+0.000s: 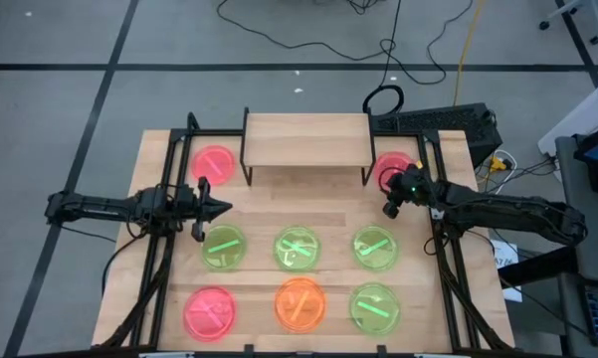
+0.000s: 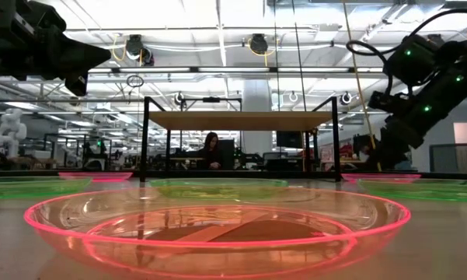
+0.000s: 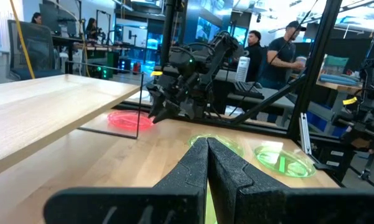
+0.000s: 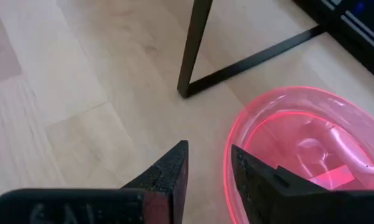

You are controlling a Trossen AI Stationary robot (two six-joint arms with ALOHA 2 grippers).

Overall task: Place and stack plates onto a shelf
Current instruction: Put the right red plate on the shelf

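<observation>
The light-wood shelf point(image 1: 305, 139) stands on black legs at the table's far middle, its top bare. One pink plate point(image 1: 214, 162) lies left of it and another pink plate point(image 1: 393, 169) lies right of it. Three green plates point(image 1: 297, 249) make a middle row. A pink plate point(image 1: 210, 308), an orange plate point(image 1: 299, 303) and a green plate point(image 1: 374, 306) make the near row. My right gripper point(image 4: 209, 148) is open just over the right pink plate's point(image 4: 299, 143) near rim, one finger over the plate and one outside. My left gripper point(image 3: 206, 142) is shut, raised beside the left green plate point(image 1: 224, 247).
The shelf's black leg and foot bar point(image 4: 196, 43) stand close beyond my right gripper. Bare wood lies between the shelf and the middle row. Black frame rails point(image 1: 169, 179) run along both table sides. People point(image 3: 286, 50) stand beyond the table.
</observation>
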